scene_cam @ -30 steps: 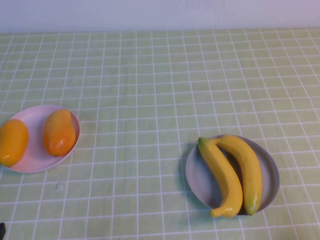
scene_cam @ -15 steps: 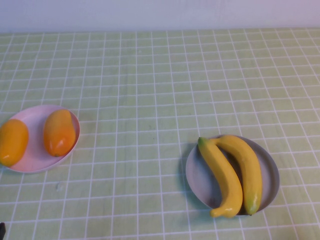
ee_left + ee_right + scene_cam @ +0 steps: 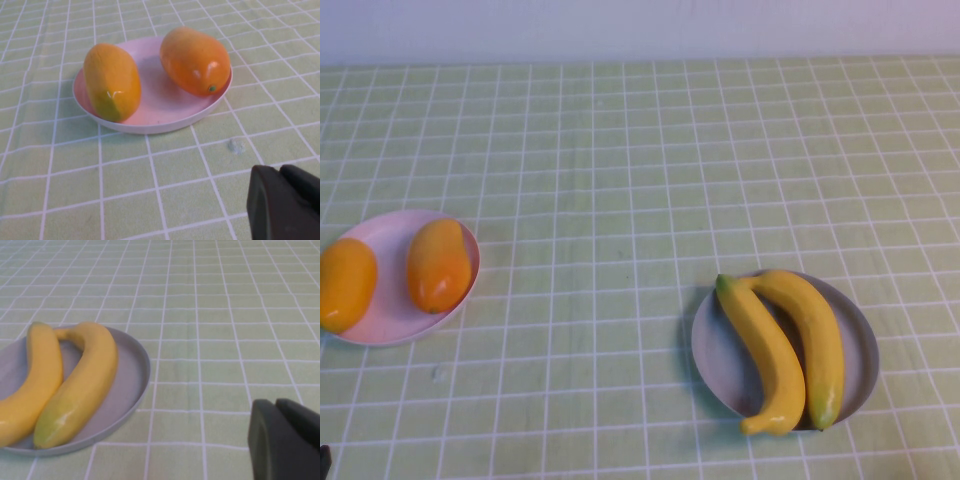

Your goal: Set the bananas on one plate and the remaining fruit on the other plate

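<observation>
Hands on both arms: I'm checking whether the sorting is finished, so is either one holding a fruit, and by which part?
Nothing is held. The left hand is shut beside the pink plate, the right hand shut beside the grey-blue plate.

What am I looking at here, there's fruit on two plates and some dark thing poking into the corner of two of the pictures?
This is a two-armed table robot. One picture looks down from a raised camera; the other two come from cameras on each wrist. The dark shapes are the pincers: the left pincer hangs near the round pale pink plate, the right pincer near the round grey-blue plate. Both are shut and hold nothing. On the green checked tablecloth, the pink plate carries two plump orange-yellow oval fruits, and the grey-blue plate carries two long curved yellow toy bananas. The sorting looks finished.
</observation>
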`<state>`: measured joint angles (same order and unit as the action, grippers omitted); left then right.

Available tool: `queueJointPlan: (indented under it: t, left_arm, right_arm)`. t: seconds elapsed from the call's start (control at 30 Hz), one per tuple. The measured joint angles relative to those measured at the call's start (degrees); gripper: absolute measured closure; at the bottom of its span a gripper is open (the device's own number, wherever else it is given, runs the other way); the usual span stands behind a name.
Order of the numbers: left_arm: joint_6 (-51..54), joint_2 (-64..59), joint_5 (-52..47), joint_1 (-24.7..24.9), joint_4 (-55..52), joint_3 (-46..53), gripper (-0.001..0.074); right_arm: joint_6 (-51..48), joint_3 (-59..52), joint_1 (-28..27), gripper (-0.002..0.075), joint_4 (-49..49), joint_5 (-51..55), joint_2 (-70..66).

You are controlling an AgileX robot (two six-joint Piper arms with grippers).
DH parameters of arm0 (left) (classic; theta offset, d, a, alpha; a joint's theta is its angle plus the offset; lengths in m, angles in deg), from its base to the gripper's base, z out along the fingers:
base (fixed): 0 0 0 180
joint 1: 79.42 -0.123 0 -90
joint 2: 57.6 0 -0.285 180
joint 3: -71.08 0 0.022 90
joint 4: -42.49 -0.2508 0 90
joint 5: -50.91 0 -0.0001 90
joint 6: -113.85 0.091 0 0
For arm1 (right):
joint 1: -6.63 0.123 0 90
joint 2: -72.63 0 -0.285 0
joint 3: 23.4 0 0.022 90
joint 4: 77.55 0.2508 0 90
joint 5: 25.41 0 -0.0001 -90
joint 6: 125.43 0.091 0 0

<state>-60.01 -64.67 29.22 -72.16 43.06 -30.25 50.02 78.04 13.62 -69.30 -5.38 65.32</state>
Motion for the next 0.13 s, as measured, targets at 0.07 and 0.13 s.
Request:
queueJointPlan:
  t: [0.07,0.13]
  left_arm:
    - [0.0,0.0,0.0,0.0,0.0,0.0,0.0734]
    - [0.0,0.0,0.0,0.0,0.0,0.0,0.0734]
  right_arm:
    - [0.0,0.0,0.0,0.0741,0.0,0.0,0.0]
    - [0.0,0.0,0.0,0.0741,0.0,0.0,0.0]
